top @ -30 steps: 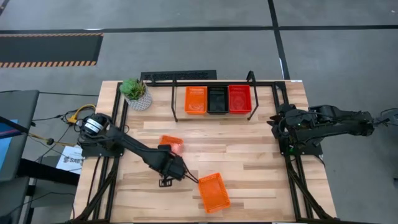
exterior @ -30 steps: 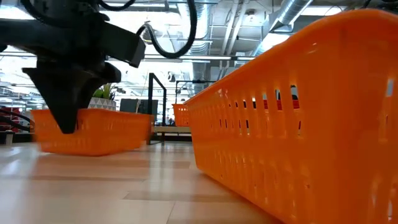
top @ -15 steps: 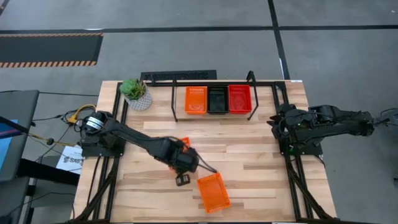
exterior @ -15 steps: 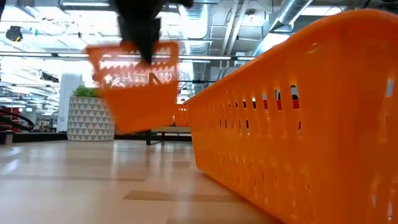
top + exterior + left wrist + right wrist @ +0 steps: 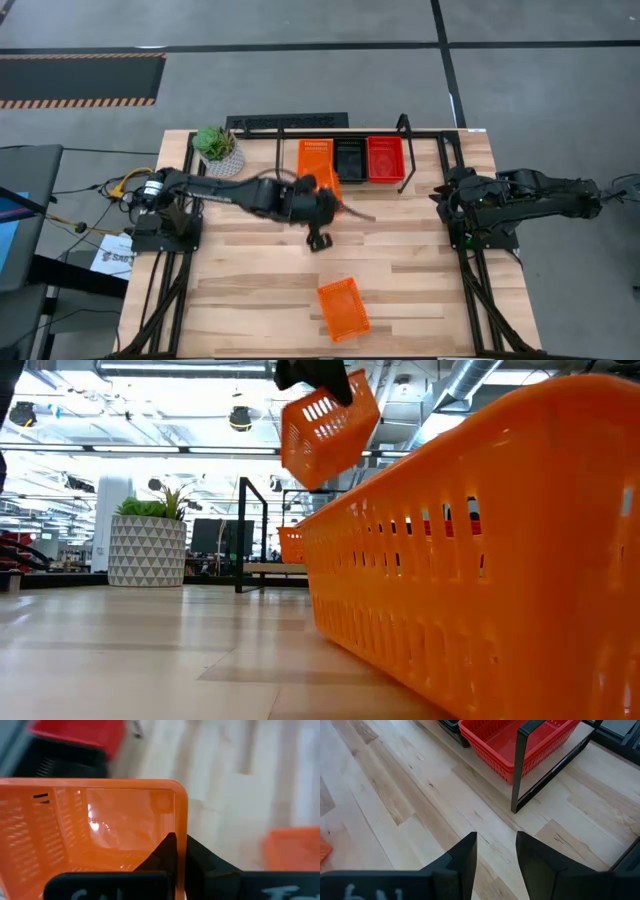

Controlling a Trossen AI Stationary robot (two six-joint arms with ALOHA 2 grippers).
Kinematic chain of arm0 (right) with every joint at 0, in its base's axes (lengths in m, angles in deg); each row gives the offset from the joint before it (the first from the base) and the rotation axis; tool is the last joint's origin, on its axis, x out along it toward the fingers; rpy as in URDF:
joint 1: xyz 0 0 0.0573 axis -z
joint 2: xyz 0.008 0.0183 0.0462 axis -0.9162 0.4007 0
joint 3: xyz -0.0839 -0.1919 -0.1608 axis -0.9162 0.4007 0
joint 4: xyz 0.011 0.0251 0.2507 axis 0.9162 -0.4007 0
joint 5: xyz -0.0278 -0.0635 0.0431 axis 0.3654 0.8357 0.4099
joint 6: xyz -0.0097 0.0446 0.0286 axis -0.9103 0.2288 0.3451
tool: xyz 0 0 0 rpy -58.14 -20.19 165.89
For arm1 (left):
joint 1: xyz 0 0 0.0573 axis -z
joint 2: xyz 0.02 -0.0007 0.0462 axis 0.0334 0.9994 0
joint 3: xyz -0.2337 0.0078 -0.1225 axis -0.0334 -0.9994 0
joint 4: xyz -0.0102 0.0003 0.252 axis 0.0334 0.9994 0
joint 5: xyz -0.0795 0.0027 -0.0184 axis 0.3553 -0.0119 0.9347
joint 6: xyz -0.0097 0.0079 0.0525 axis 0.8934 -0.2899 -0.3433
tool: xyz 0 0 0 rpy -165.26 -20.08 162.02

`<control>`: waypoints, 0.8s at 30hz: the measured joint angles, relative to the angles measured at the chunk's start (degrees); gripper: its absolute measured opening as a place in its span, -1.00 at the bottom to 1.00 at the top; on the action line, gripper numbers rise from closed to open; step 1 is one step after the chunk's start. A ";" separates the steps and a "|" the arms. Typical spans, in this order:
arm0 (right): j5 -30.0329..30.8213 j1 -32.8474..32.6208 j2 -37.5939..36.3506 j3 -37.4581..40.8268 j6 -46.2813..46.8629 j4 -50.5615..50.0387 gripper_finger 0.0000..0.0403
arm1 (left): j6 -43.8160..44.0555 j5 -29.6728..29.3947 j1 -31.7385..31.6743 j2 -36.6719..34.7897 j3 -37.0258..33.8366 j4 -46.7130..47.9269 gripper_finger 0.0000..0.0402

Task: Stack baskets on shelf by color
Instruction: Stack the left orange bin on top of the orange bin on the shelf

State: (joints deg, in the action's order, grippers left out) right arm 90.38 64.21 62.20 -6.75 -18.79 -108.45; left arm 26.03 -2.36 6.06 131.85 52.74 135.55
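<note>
Since the earlier frame my left pincer (image 5: 318,212), clamped on an orange basket (image 5: 327,427), has carried it up beside the shelf (image 5: 400,127); stacking remains. Right pincer (image 5: 495,851) waits, fingers apart.

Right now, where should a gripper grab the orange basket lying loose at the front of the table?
Grip one long rim wall of the loose orange basket from straight above. It sits upright, mouth open, slightly askew, with bare table around it; the thin wall fits between two fingers.

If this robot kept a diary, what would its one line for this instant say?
left pincer: carrying orange basket in air near shelf | right pincer: open, idle at table's right | second orange basket: on table
</note>
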 joint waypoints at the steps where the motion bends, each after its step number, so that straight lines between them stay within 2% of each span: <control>1: 0.00 0.02 0.00 -0.01 0.02 0.00 -0.21 | -1.82 -0.62 -1.19 0.00 0.35 0.05 -1.00; 15: 0.02 0.02 0.00 -0.01 0.20 0.00 -0.21 | -25.87 -1.57 -17.10 0.00 0.75 -0.19 -1.00; 24: 0.02 0.01 0.00 0.00 0.17 -0.01 -0.21 | -32.43 2.23 -22.48 -0.03 -1.96 -3.04 -1.00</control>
State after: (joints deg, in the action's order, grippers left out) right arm 90.40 64.22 62.20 -6.75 -18.62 -108.46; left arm -6.40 -0.14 -16.42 131.82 50.77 132.51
